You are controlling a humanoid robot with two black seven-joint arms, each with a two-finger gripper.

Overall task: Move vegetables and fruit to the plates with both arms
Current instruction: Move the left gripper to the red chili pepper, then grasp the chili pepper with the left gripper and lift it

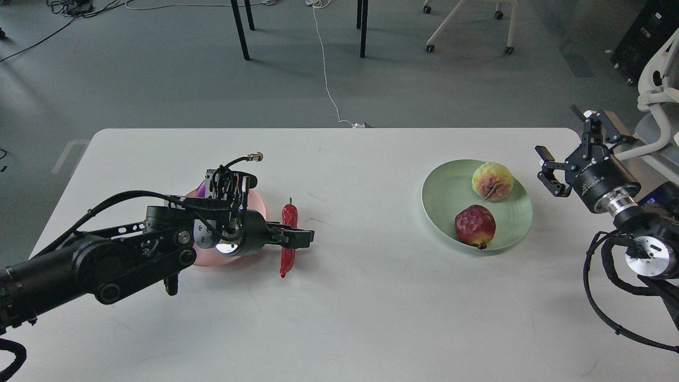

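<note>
Fingers of the left gripper (298, 237) reach across the middle of the red chili pepper (288, 236), which lies on the tabletop (339, 318) just right of the pink plate (258, 204). The dark fingers overlap the chili in this view, so I cannot tell if they are closed on it, only around it, or above it. My judgement: the step in hand is the pick of the chili w/ the left arm, to bring it onto the pink plate.

The purple eggplant (201, 190) is already on that plate, I think; only a small purple part shows behind the wrist and cables, the rest is hidden. The next move calls for a firm grip at the chili's middle, a lift clear of the plate rim, then a short move to the left and a release beside the eggplant. The chili is slim and wrinkled, so it may roll or slip out. The arm's own body covers most of the plate, so free room there is hard to judge.

On the other side, the right gripper (567, 151) hangs past the right rim of the green plate (440, 196), fingers spread apart and holding nothing. Both fruits are on this plate: the yellow-green fruit (492, 182) at the far side, the dark red fruit (475, 226) at the near side, apart from each other. The fruit part seems done.

Nothing lies between chili and pink plate. Beyond the tabletop are chair legs and a white cable (324, 69) on the floor, no obstacle.
</note>
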